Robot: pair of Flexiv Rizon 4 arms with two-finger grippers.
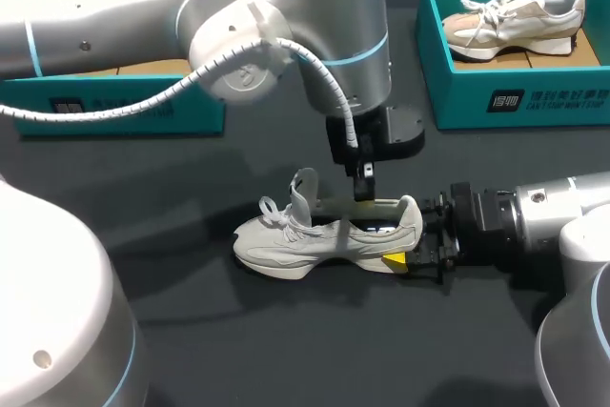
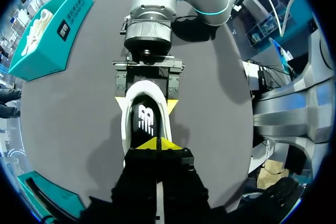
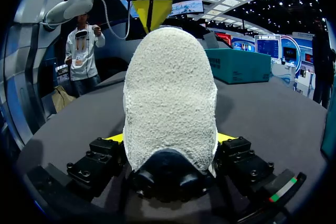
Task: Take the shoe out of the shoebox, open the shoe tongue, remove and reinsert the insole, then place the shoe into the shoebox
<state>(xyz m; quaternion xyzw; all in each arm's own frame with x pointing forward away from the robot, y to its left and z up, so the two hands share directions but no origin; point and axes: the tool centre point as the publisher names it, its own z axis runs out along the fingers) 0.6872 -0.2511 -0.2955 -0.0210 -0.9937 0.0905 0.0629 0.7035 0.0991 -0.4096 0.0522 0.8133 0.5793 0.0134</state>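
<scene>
- Dark table [image 1: 286,350] is seen from the head view, with the shoe [image 1: 305,240] upright near the middle, clear of both boxes.
- The left gripper [image 1: 364,193] is held above the shoe's opening, and the right gripper [image 1: 410,245] is set at the heel.
- Behind the right gripper, well apart from it, an open shoebox [image 1: 515,102] is seen with a second shoe [image 1: 515,18] inside. Another shoebox [image 1: 114,107] lies behind the left arm [image 1: 114,7] and is partly hidden by it.
- From the left wrist view, the left gripper [image 2: 157,144] is shown with its yellow tips pressed together over the shoe's [image 2: 126,129] opening. Whether anything thin is pinched there cannot be told.
- Just ahead of those tips the dark insole [image 2: 146,121] is seen inside the shoe.
- Further ahead, the right gripper [image 2: 147,103] is seen with one yellow tip against each side of the heel. The open shoebox [image 2: 52,30] lies beyond and to one side of it.
- From the right wrist view, the right gripper [image 3: 169,140] is shown clamped on the shoe [image 3: 168,87], the heel being held between its fingers [image 3: 113,139].
- Above the shoe, ahead of the right gripper, the joined yellow tips of the left gripper [image 3: 151,14] are seen, and the other shoebox [image 3: 239,64] stands further off on the table.
</scene>
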